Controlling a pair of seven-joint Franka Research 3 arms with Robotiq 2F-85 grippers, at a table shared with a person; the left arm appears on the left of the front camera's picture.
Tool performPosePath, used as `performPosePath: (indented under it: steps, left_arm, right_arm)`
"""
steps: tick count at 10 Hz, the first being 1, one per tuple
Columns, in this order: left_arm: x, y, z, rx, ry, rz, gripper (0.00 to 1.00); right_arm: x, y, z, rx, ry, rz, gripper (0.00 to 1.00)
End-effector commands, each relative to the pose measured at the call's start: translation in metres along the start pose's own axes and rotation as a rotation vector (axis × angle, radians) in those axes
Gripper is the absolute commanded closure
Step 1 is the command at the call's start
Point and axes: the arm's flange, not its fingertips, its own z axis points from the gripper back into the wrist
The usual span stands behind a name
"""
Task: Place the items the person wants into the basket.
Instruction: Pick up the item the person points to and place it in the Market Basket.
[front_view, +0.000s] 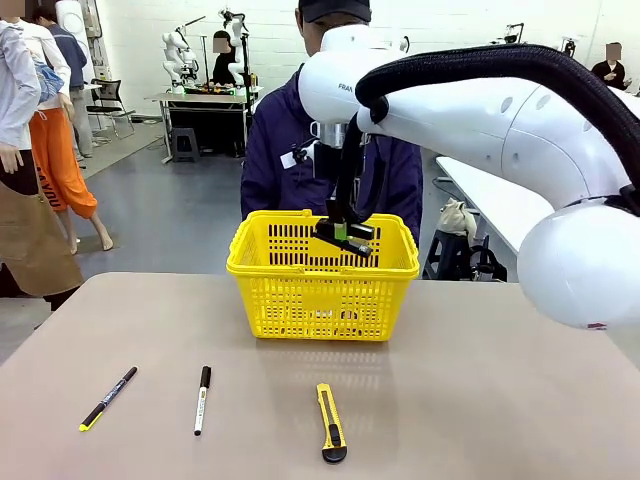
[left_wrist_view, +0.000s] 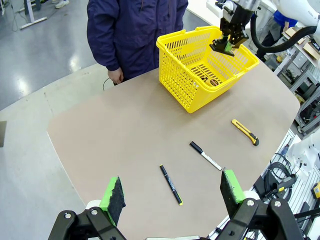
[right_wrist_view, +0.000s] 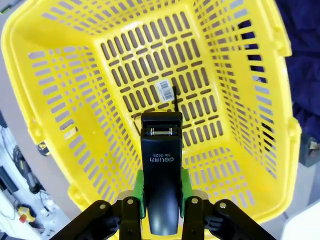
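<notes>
Right gripper (right_wrist_view: 161, 187) clamped on black stapler (right_wrist_view: 160, 150), over basket (front_view: 300, 300). Step likely drop-in; next: lower, release inside. Left gripper (left_wrist_view: 172, 192) wide open, empty, above worktop (left_wrist_view: 125, 130).

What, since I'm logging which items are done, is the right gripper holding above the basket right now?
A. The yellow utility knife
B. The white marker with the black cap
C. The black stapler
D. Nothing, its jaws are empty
C: the right wrist view shows the right gripper with its green pads clamped on the black stapler above the yellow basket, while the utility knife and white marker lie on the table.
</notes>
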Motion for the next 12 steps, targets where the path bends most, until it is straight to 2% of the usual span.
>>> performPosePath:
  steps: [1,6,11,12]
  left_arm:
    - [-0.001,0.002,0.001,-0.011,-0.021,-0.013,0.00]
    - [-0.001,0.002,0.001,-0.011,-0.021,-0.013,0.00]
    - [-0.001,0.002,0.001,-0.011,-0.021,-0.013,0.00]
    - [-0.001,0.002,0.001,-0.011,-0.021,-0.013,0.00]
  right_arm:
    - [0.019,-0.006,-0.017,0.026,0.047,0.059,0.68]
    - [0.052,-0.012,-0.052,0.092,0.104,0.143,0.68]
    - [0.059,-0.019,-0.069,0.106,0.111,0.171,0.68]
    - [0.058,-0.019,-0.069,0.101,0.107,0.188,0.37]
